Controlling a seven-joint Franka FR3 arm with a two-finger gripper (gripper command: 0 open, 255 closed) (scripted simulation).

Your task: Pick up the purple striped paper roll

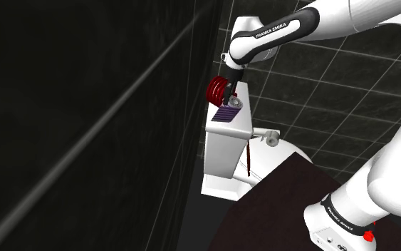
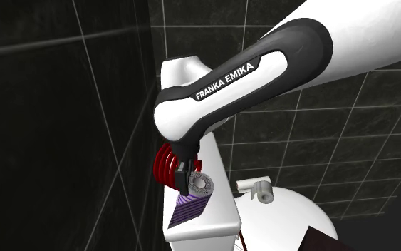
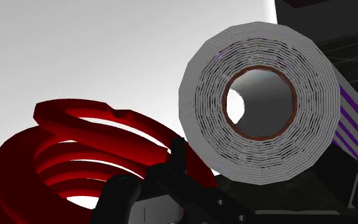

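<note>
One purple striped paper roll (image 2: 191, 202) lies tilted on the flat top of a white toilet tank (image 1: 227, 146). Its grey, finely ringed end face is turned up toward the arm, with a brown core ring around a hollow centre, and its side carries purple stripes.

The single black gripper (image 2: 186, 178) is down at that upper end, on the second exterior view's left of the end face. Whether it stands open or is closed on the roll cannot be told.

One red coil (image 3: 75, 153), a smooth, glossy spiral of several turns, sits just beside the roll and close to the gripper, on the shoulder view's upper left of the roll. Together the two things crowd the narrow tank top, and the roll's lower end lies near the top's edge.

A dark tiled wall (image 1: 85, 107) rises close on the shoulder view's left. A dark tiled wall (image 1: 313, 93) with pale grout lines stands behind the tank. The open room lies to the right, over the rounded white toilet lid (image 2: 284, 224).

One small pale fitting (image 2: 259, 189) sits at the lid's far edge. The dark maroon stand (image 1: 284, 207) is near the toilet.
</note>
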